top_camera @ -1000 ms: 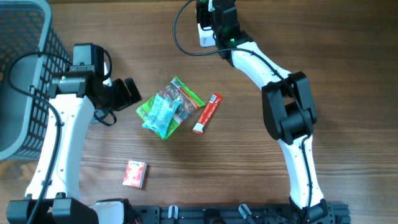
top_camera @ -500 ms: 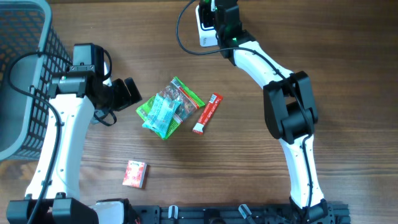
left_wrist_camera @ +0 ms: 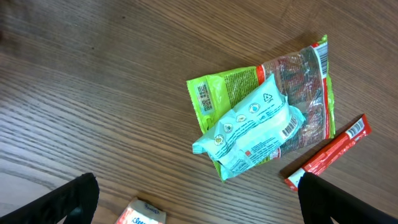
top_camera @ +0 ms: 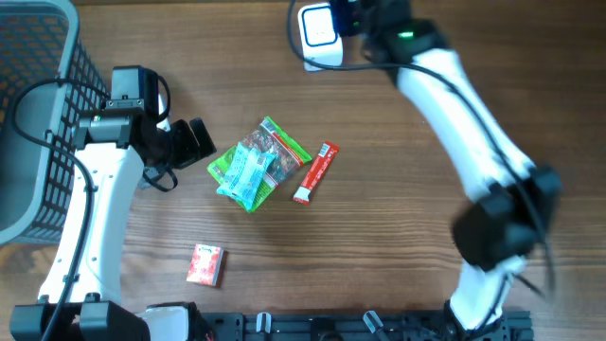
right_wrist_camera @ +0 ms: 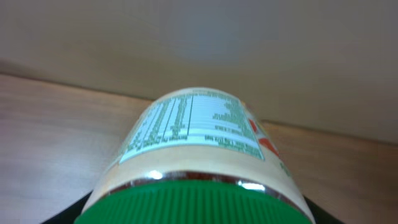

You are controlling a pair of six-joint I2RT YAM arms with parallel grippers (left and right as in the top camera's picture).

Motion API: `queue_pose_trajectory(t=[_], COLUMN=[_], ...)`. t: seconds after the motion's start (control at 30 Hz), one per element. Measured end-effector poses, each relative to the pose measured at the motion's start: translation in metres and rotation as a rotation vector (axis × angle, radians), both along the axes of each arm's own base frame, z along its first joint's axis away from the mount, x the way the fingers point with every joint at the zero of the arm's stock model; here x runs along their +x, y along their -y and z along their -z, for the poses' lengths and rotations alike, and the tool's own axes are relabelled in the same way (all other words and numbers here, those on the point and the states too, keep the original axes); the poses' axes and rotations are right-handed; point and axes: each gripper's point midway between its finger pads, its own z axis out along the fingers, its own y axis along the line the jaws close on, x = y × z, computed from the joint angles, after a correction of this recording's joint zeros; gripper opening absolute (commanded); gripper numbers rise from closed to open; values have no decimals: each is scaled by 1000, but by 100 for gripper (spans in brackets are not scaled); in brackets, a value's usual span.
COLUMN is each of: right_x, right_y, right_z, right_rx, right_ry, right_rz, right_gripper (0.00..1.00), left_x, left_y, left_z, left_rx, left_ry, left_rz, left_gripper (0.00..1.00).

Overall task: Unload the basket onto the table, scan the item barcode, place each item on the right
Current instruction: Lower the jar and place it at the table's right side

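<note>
- At the top edge of the overhead view, the right end effector [right_wrist_camera: 198, 210] is clamped on a jar [right_wrist_camera: 193, 130]. Its own camera shows a dark finger [right_wrist_camera: 84, 208] at each side of the jar's green lid [right_wrist_camera: 196, 194].
- The jar points lid-first at that camera. A white panel of small print on its pale wall is turned upward in the frame, and the print is too small to read.
- From overhead the jar cannot be picked out under the end effector. It is held just to the right of a white scanner [top_camera: 320, 28] at the top centre.
- The right arm [top_camera: 473, 142] runs, blurred, from the lower right of the frame up to that spot.
- The left end effector [top_camera: 204, 142] sits left of centre with its fingers wide apart and nothing between them. It points at a small pile of packets.
- In the pile, a light blue packet [left_wrist_camera: 249, 134] lies across a green packet [left_wrist_camera: 217, 93], touching it.
- A red stick pack [top_camera: 315, 172] lies tilted just beside the pile, on its right.
- A small red box [top_camera: 205, 264] lies well apart, in the lower left.
- A grey mesh basket [top_camera: 38, 114] fills the upper left corner, beside the left arm.
- All of this rests on a wooden surface [top_camera: 379, 237].
</note>
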Motion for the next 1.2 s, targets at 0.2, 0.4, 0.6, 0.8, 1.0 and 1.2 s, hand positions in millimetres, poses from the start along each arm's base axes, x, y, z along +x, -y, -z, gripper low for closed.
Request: queue_pose_trajectory(t=[0.2, 0.4, 0.6, 0.8, 1.0, 1.2], right_x=[-65, -98, -123, -139, -155, -158], right_y=[67, 121, 164, 205, 235, 243], right_z=[9, 105, 182, 223, 241, 243], right_rx=[-61, -130, -135, -97, -59, -46], right_ry=[-263, -593, -741, -782, -818, -823], right_rz=[105, 223, 318, 424, 519, 546], right_gripper=[52, 52, 56, 60, 75, 100], left_x=[0, 0, 0, 0, 0, 0], left_y=[0, 0, 0, 0, 0, 0], left_z=[0, 0, 0, 0, 0, 0], left_rx=[-1, 0, 0, 0, 0, 0], left_ry=[0, 0, 0, 0, 0, 0], left_rz=[1, 0, 0, 0, 0, 0], left_gripper=[100, 100, 100, 100, 100, 100])
